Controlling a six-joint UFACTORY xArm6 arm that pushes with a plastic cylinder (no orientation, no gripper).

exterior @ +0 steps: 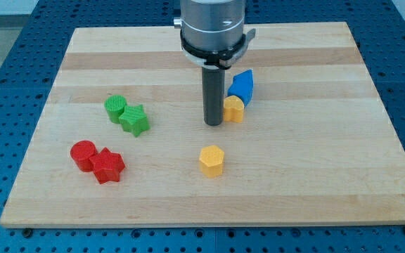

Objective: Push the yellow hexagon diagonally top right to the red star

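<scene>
Pale wooden surface (315, 183) lies on a blue pegboard bench. No claw shows, so its state cannot be told; my tip (213, 124) rests just left of a small yellow block (233, 109), with a blue block (242, 86) touching that one behind. Below my tip sits the yellow hexagon (211, 160). Far left of it stands the red star (108, 166), touching a red cylinder (84, 154). Above those, a green cylinder (116, 108) touches a green star (134, 119).
</scene>
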